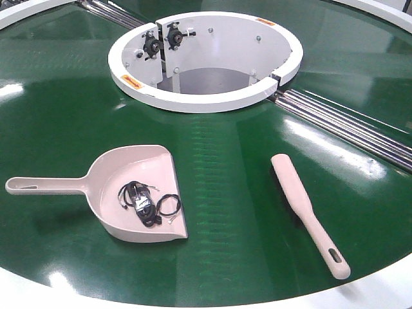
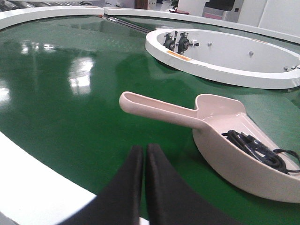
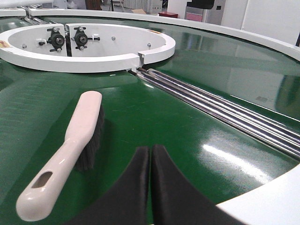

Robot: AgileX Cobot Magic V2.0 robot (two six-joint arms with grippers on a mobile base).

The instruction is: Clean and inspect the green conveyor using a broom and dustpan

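A glossy dark-green conveyor (image 1: 58,116) fills the front view, a ring-shaped surface curving around a white circular centre hub (image 1: 206,61). Steel roller strips (image 1: 347,122) run outward from the hub toward the right edge.

The dustpan (image 1: 138,193), a beige-pink scoop, lies flat on the conveyor left of centre, its long handle pointing left and its wide lip facing right. Inside the pan sits a small tangle of black wires (image 1: 147,203). The broom (image 1: 308,212), a slim beige-pink hand brush, lies well apart to the right, its slotted handle end pointing toward the near white rim and its dark bristles facing down.

In the left wrist view, the left end effector (image 2: 144,154) has its two black fingers pressed together, holding nothing. It hovers above the belt near the outer rim, with the tip of the dustpan handle just beyond it and the pan farther right.

In the right wrist view, the right end effector (image 3: 150,157) is likewise closed and empty. The broom lies just to its left, handle end nearest the camera, not touching the fingers.
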